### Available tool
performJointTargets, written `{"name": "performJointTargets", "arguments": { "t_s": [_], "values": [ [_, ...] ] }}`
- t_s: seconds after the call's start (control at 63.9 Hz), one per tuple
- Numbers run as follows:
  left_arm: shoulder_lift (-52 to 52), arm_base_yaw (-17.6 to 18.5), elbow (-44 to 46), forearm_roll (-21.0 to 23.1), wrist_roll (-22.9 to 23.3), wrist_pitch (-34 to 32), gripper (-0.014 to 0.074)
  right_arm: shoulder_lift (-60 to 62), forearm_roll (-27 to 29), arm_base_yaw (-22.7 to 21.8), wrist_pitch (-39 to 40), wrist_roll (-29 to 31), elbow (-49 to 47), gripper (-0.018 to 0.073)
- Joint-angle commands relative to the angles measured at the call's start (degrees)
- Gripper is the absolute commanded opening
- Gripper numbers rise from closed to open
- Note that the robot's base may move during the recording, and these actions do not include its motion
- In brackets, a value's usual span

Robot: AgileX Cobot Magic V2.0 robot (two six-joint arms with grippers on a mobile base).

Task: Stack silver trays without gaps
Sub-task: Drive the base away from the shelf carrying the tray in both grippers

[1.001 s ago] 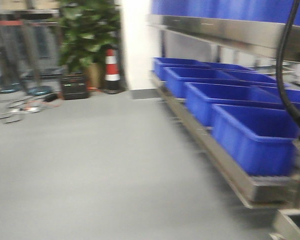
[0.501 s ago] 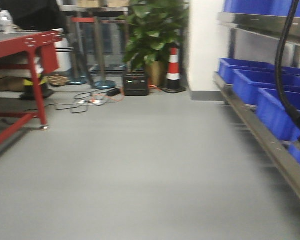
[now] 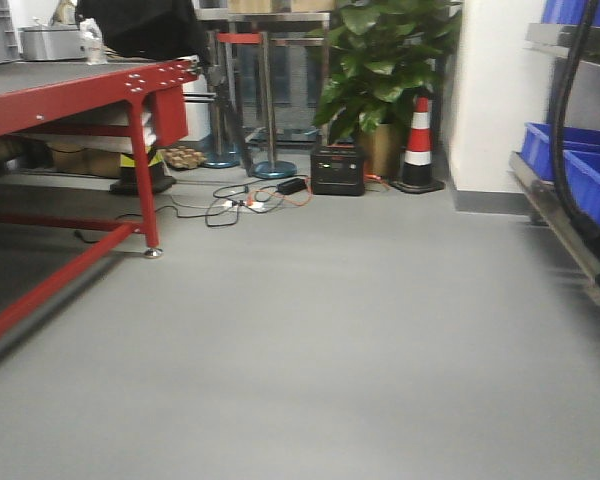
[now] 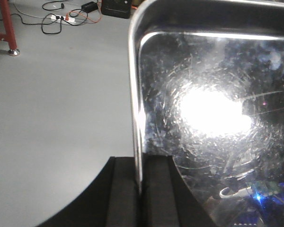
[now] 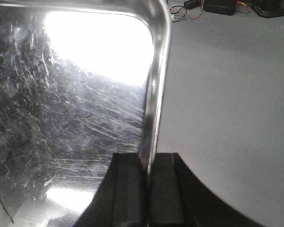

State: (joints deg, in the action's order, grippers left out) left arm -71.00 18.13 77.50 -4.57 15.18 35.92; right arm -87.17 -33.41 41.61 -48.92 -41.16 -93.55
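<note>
Silver tray (image 4: 203, 109), gripped at its rims above grey floor (image 4: 61, 118); partly cropped.
Front view: red table (image 3: 70, 90), plant (image 3: 380, 60), traffic cone (image 3: 417, 140), blue bins (image 3: 580, 175) cut off at right; slightly soft. Left wrist view: left gripper (image 4: 141, 189) pinching the tray's side rim; pan runs off right and bottom, glare washes out its base. Right wrist view: right gripper (image 5: 147, 175) clamped on a rim; pan cropped at left; one pan or several nested, cannot tell.

The grey floor (image 3: 310, 330) carries a red table (image 3: 80, 85) at ten o'clock, cables (image 3: 242, 203) and a black box (image 3: 337, 170) near twelve, and a cone (image 3: 417, 145) at one.
</note>
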Motion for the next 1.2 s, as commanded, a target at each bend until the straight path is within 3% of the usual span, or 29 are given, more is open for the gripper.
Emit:
{"name": "performJointTargets", "arguments": {
  "t_s": [0.0,1.189],
  "values": [
    [0.41,0.43,0.95,0.04,0.11,-2.44,-0.0017,0.48,-1.45,0.13,1.01,1.14,-0.54,-0.0075],
    [0.41,0.43,0.95,0.04,0.11,-2.44,-0.0017,0.48,-1.45,0.13,1.01,1.14,-0.54,-0.0075]
  ]
}}
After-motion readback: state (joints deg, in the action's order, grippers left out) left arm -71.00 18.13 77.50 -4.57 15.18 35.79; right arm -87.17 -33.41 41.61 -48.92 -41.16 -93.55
